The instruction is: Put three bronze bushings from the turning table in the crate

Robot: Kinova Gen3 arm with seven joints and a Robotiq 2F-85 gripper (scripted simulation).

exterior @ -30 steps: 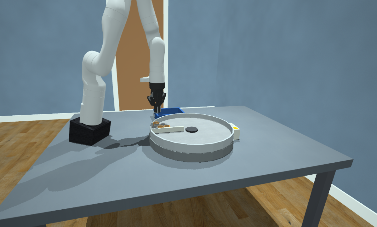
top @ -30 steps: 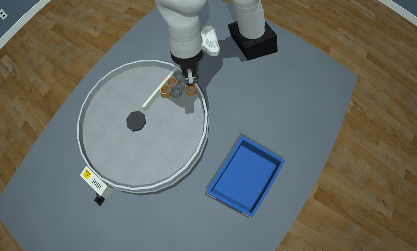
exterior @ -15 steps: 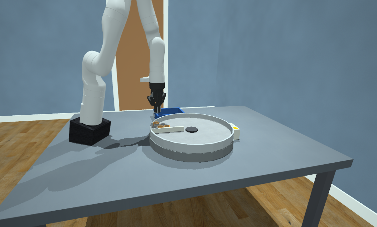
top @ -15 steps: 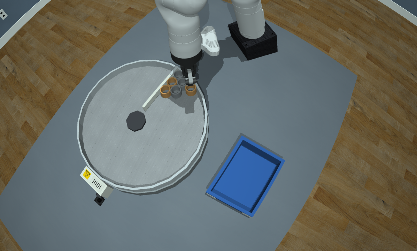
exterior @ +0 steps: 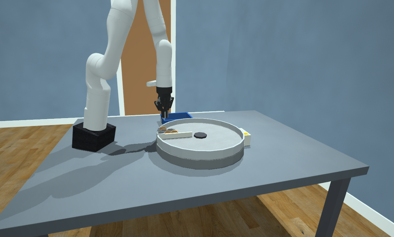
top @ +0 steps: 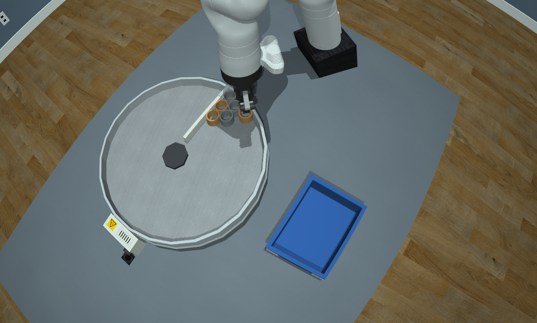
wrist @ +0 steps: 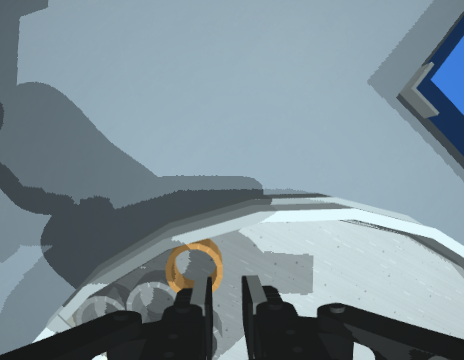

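Observation:
Three bronze bushings stand on the turning table [top: 149, 192] [exterior: 222, 154] [wrist: 362, 270]. One bronze bushing [top: 245, 120] [exterior: 163, 128] [wrist: 219, 262] is near the rim; the second bronze bushing [top: 212, 122] and the third bronze bushing [top: 221, 100] are by the pale bar. Three grey bushings stand among them, one grey bushing [top: 226, 123] between two bronze ones. My gripper [top: 246, 109] [exterior: 164, 116] [wrist: 227, 297] hangs above the table near the rim bushing. Its fingers are slightly open, with a narrow empty gap. The blue crate [top: 339, 192] [exterior: 177, 118] [wrist: 454, 130] holds nothing visible.
The pale bar [top: 203, 120] [exterior: 176, 135] runs inward from the rim beside the bushings. A raised wall rings the turning table. A dark hub [top: 175, 155] [exterior: 200, 135] sits at its middle. A white box [top: 124, 237] [exterior: 247, 140] with a warning sign adjoins its outside.

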